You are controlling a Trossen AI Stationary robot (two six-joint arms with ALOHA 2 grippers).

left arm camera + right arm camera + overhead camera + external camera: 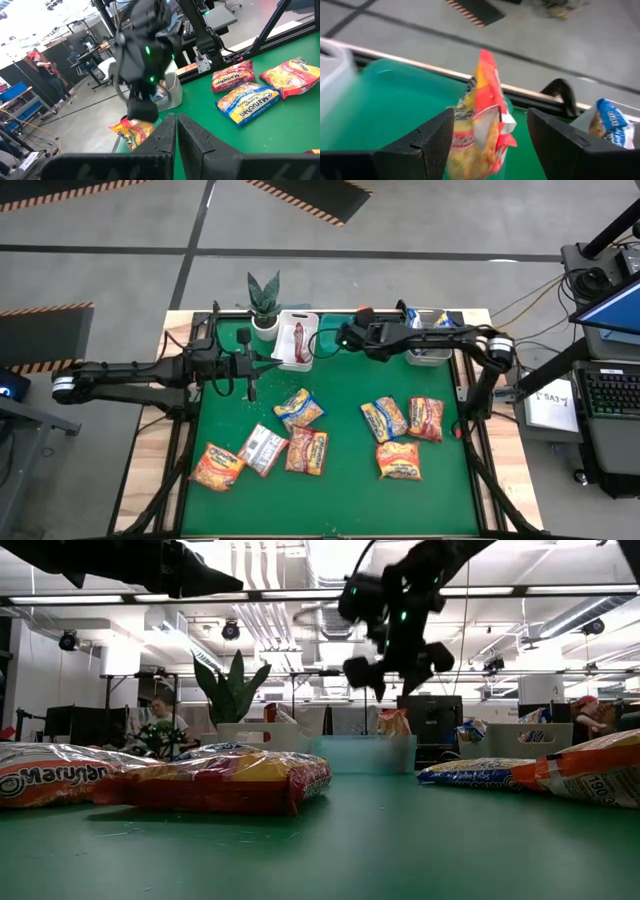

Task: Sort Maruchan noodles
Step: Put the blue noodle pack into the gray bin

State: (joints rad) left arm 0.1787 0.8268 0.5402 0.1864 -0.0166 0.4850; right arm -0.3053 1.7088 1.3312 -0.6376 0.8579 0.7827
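- Sorting status: partly done, judged from the layout. Three bins stand along the far edge of the green table [340, 500], and each already holds at least one packet.
- White bin [297, 340], left of centre on the far edge, next to the potted plant [264, 305]: one red-brown packet [298, 340] inside.
- Teal bin [365, 753], at the centre of the far edge: one orange-yellow packet [480, 125] stands upright in it, directly below the right gripper.
- Grey bin [432, 338], toward the far right corner: a blue-marked packet [610, 122] shows inside.
- Right gripper [490, 135]: over the teal bin, fingers spread wide on either side of the orange-yellow packet, not touching it. The packet looks released.
- Left gripper [176, 132]: raised above the table left of centre, near the far edge, fingers nearly closed and holding nothing.
- Remaining work: seven loose packets on the mat.
- Left group: a blue-marked Maruchan packet [299, 409] near the centre, and three packets [263, 453] in a row toward the near left corner.
- Right group: three packets [404, 432] on the right half, about midway between the far and near edges.
- Estimate: less than half the visible packets are binned.
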